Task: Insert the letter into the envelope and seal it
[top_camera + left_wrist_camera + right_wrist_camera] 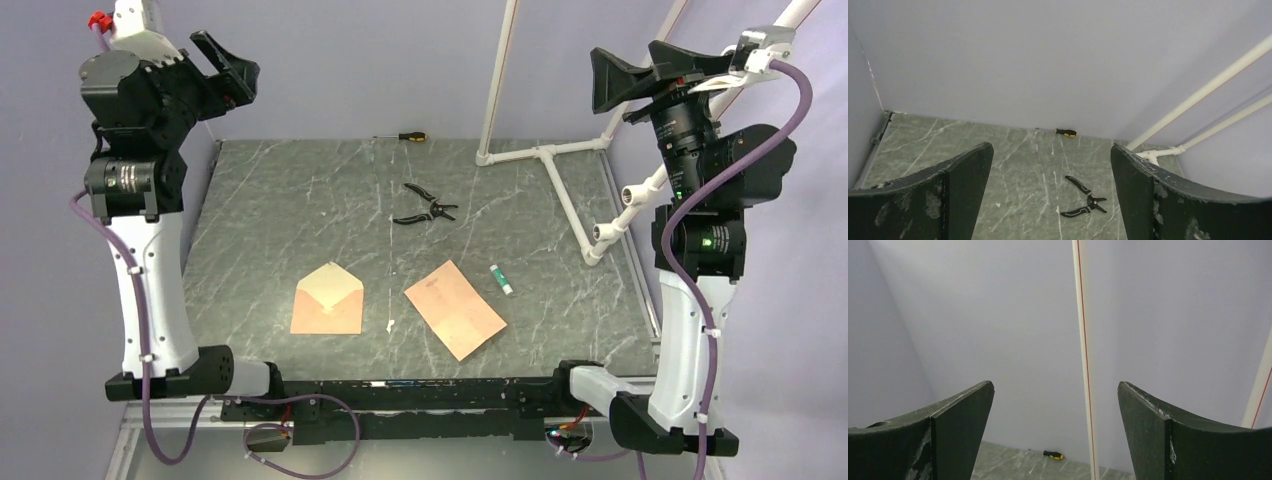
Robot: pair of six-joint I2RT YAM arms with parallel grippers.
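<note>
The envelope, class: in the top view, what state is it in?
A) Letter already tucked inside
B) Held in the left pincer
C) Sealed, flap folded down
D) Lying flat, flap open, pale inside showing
D: the envelope lies flat on the table with its pointed flap open and the cream inside showing, while the letter lies apart beside it, not inside.

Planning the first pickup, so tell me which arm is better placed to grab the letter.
Right. The letter lies right of centre, nearer the right arm's base, while the envelope lies on the left side. The right claw and left claw both hang high, open and empty.
</note>
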